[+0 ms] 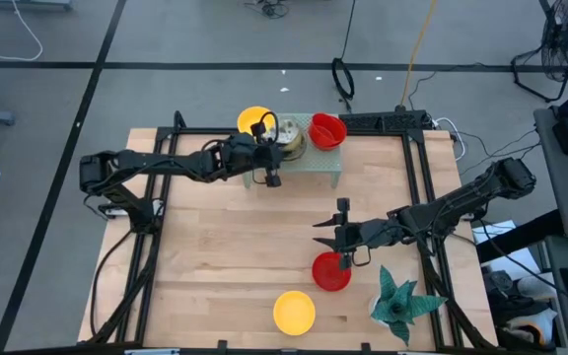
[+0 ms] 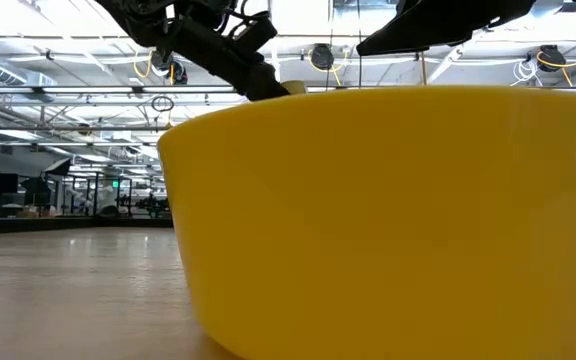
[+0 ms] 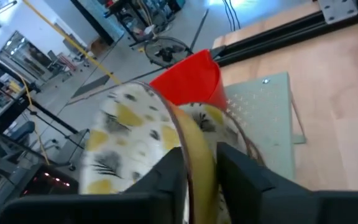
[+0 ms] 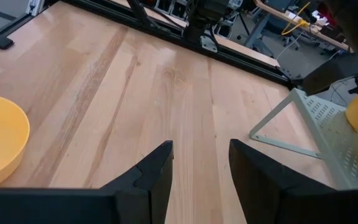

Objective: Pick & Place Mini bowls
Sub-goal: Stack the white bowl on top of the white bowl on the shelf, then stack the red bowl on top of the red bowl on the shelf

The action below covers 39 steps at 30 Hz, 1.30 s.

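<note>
Fingers of my left hand [image 3: 199,180] are clamped on the rim of a white speckled bowl [image 3: 199,163], which I hold on edge over the pale green rack [image 1: 309,170] at the far side of the desk [image 1: 235,247]. Just beside the bowl I hold, on the rack, another white speckled bowl [image 3: 126,140] leans with its leafy yellow and grey pattern showing, and a red bowl [image 1: 326,130] stands at the rack's right end; a yellow bowl [image 1: 253,120] sits at the rack's far left corner. My right hand [image 1: 343,240] is well away from the rack toward the near side, fingers parted and holding nothing, hovering right next to a second red bowl [image 1: 330,272]. Nearer still from the rack lies one more yellow bowl [image 1: 294,312], and the spiky green plant [image 1: 399,301] stands to its right. By my judgement the job is partway: three bowls are already at the rack, a fourth is in my grip ready to be set there, and two wait on the wood. The bowls are smooth, glossy, round and shallow; the rack is a thin perforated sheet on slim legs; the desk is pale planked wood with a visible grain.
</note>
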{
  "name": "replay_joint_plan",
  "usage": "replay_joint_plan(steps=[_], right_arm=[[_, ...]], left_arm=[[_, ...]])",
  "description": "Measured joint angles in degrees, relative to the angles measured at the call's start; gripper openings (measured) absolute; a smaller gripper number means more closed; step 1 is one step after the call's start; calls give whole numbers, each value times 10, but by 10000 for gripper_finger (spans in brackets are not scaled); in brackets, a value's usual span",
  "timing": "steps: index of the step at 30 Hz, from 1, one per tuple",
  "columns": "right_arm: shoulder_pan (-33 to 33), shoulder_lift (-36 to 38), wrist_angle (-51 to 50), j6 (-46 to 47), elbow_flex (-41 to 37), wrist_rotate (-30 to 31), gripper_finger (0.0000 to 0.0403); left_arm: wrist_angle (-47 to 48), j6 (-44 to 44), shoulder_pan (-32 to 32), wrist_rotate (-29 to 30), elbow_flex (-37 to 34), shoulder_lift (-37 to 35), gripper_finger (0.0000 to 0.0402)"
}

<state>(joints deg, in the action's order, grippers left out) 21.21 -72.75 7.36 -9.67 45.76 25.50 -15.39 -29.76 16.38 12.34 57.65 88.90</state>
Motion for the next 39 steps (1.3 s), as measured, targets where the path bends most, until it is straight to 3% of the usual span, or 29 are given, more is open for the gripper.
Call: replay_joint_plan(steps=[7, 14, 21, 26, 29, 32, 36, 39], right_arm=[[0, 0, -2, 0, 0, 0, 144], [0, 1, -11, 0, 0, 1, 144], [5, 13, -25, 66, 0, 15, 144], [23, 14, -146, 154, 24, 50, 144], [39, 14, -235, 252, 49, 22, 144], [55, 14, -290, 348, 61, -44, 144], [74, 5, -303, 443, 63, -148, 144], [93, -16, -292, 460, 63, -197, 144]], left_arm=[[-18, 0, -10, 4, 0, 0, 164], [-49, 14, -45, 9, 0, -33, 197], [-11, 158, -104, 12, 0, -80, 200], [33, 271, -156, 12, 0, -86, 200], [62, 298, -185, 11, 0, -88, 200], [93, 322, -212, 10, 0, -87, 200], [106, 347, -239, 10, 0, -87, 200], [106, 358, -256, 10, 0, -87, 200]])
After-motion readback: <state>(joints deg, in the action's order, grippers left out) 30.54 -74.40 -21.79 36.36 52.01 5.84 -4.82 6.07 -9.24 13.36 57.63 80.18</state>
